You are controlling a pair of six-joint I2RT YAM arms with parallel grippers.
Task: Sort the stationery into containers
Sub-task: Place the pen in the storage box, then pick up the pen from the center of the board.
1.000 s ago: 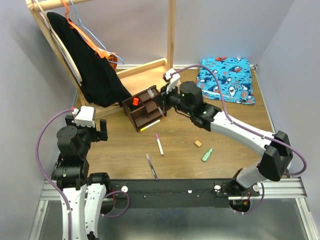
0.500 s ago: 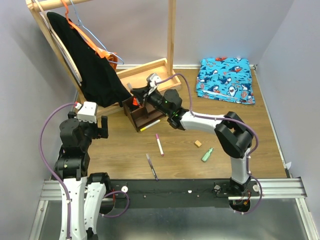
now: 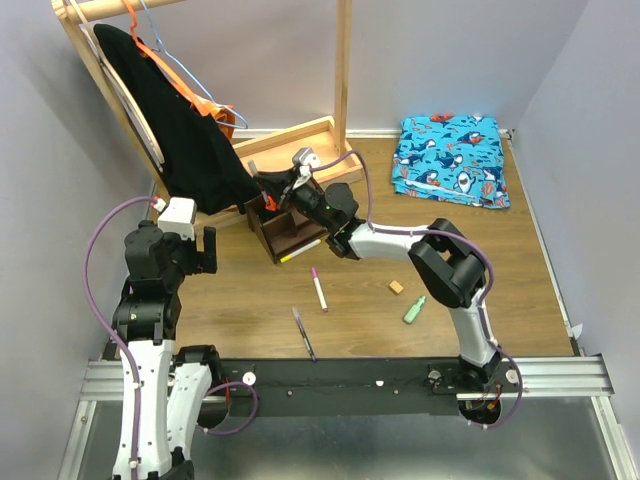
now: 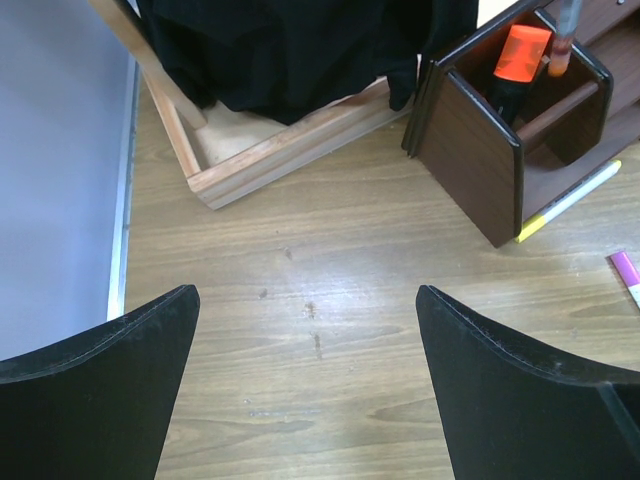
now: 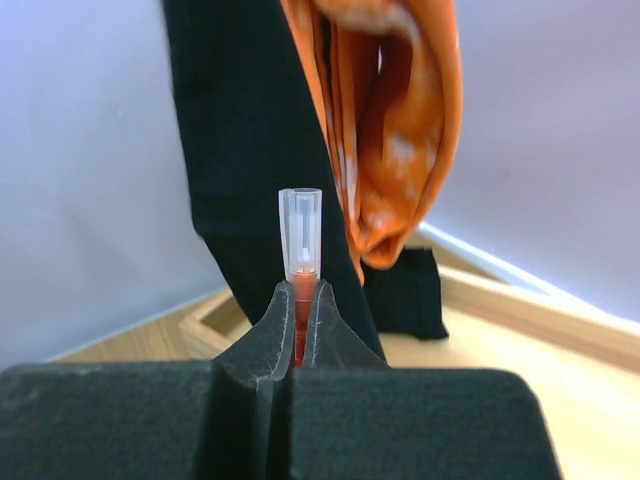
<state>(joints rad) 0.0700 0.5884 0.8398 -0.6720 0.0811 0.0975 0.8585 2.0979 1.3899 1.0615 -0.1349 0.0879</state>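
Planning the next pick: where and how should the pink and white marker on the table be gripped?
Grip the pink and white marker at mid-barrel, probably coming straight down from above and closing across its narrow width. It lies flat on the table, pointing roughly near to far, so only its long sides offer a hold. The grey pen nearby lies apart, leaving room.

No legible text, label, brand, number or sign on anything in view.

Black-and-white arms [image 3: 385, 240], purple cables [image 3: 88, 262], black fingers [image 4: 100, 400]
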